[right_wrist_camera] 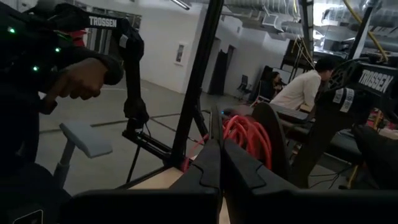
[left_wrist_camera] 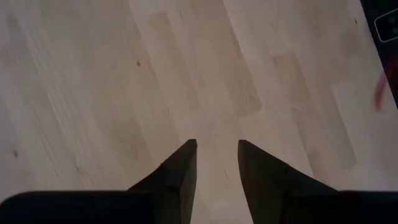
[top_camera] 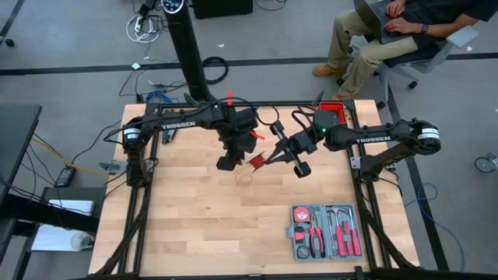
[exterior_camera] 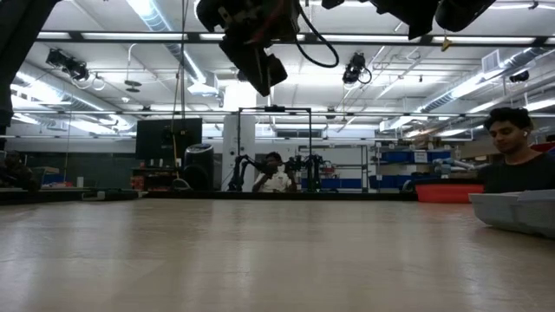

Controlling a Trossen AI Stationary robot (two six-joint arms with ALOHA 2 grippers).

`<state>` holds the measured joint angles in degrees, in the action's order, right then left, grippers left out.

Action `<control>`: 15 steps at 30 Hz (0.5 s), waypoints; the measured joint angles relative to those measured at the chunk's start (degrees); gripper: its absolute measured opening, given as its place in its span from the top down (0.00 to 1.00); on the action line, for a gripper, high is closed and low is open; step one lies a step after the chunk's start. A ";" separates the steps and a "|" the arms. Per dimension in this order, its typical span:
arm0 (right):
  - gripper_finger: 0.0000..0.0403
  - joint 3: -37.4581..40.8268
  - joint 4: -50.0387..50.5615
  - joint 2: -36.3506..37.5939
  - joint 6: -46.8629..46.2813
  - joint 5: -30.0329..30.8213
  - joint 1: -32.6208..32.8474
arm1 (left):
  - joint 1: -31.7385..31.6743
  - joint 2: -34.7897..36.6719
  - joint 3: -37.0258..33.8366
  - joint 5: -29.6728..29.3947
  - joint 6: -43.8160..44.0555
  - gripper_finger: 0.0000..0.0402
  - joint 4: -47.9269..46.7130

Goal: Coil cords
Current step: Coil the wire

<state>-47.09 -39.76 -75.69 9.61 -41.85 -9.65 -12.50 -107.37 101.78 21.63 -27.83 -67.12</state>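
The red cord [top_camera: 257, 159] is a small coil held in the air over the middle of the table, and it shows as red loops [right_wrist_camera: 249, 134] just past my right fingertips. My right gripper [top_camera: 271, 160] reaches in level from the table's right and is shut on its spool. My left gripper [top_camera: 226, 162] hangs just left of the coil, pointing steeply down. Its fingers [left_wrist_camera: 217, 146] are open, with only bare table between them. A red blur [left_wrist_camera: 380, 93] at the edge of the left wrist view is the cord. My right gripper holds the coil's dark spool by its rim, pinched at the tips of the two shut fingers. The fingers come in about level from the table's right. The coil is lifted clear of the table, and a thin loop [top_camera: 245, 177] hangs slack below it.
A grey tool case [top_camera: 325, 232] with red-handled tools lies open near the front right corner. A red bin [top_camera: 331, 109] stands at the far edge. A person sits beyond the far right corner. The light wooden table [top_camera: 187, 225] is bare on the left and in front.
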 joint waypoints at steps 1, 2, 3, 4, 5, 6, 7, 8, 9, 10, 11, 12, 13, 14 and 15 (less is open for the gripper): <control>1.00 0.00 -0.05 0.09 -0.02 0.02 0.00 | -0.17 0.02 0.00 0.00 0.02 0.70 -0.42; 1.00 0.00 0.04 0.25 -0.08 0.02 0.00 | -0.26 0.02 0.00 0.00 0.12 0.70 -0.73; 1.00 0.00 0.10 0.33 -0.21 0.02 0.02 | -0.35 0.02 0.00 0.00 0.42 0.70 -1.15; 1.00 0.00 0.06 0.36 -0.45 0.04 0.02 | -0.49 0.02 0.00 0.02 0.41 0.70 -1.51; 1.00 0.00 0.12 0.37 -0.81 0.04 0.02 | -0.57 0.02 0.00 0.13 0.43 0.70 -1.98; 1.00 0.00 0.65 0.58 -1.09 0.09 0.02 | -0.64 0.02 0.00 0.58 0.43 0.70 -2.68; 1.00 0.03 1.78 1.08 -1.21 0.13 0.02 | -0.69 0.02 -0.01 1.36 0.44 0.70 -3.49; 1.00 0.04 2.76 1.71 -1.09 0.14 -0.02 | -0.72 0.02 -0.02 2.33 0.46 0.70 -4.40; 1.00 0.04 4.19 2.51 -0.83 0.27 -0.19 | -0.73 0.02 -0.02 3.51 0.39 0.70 -5.12; 1.00 0.16 5.22 3.32 -0.62 0.54 -0.33 | -0.73 0.02 -0.03 4.94 0.29 0.70 -5.54; 1.00 0.67 5.33 4.14 -0.49 1.18 -0.43 | -0.68 0.02 -0.04 6.50 0.14 0.70 -5.50; 1.00 1.36 5.35 5.10 -0.37 1.62 -0.52 | -0.57 0.02 -0.04 7.86 -0.11 0.70 -5.17; 1.00 2.17 5.39 6.10 -0.38 2.11 -0.62 | -0.29 0.02 -0.04 8.74 -0.22 0.70 -4.36; 1.00 2.99 5.35 7.13 -0.43 2.50 -0.72 | -0.04 0.02 -0.06 9.22 -0.26 0.70 -3.00; 1.00 4.02 5.28 8.35 -0.59 3.60 -0.76 | 0.25 0.02 -0.07 9.33 -0.26 0.70 -1.49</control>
<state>-43.07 -34.48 -67.34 9.02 -38.25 -10.40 -12.25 -107.35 101.71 30.96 -28.09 -68.61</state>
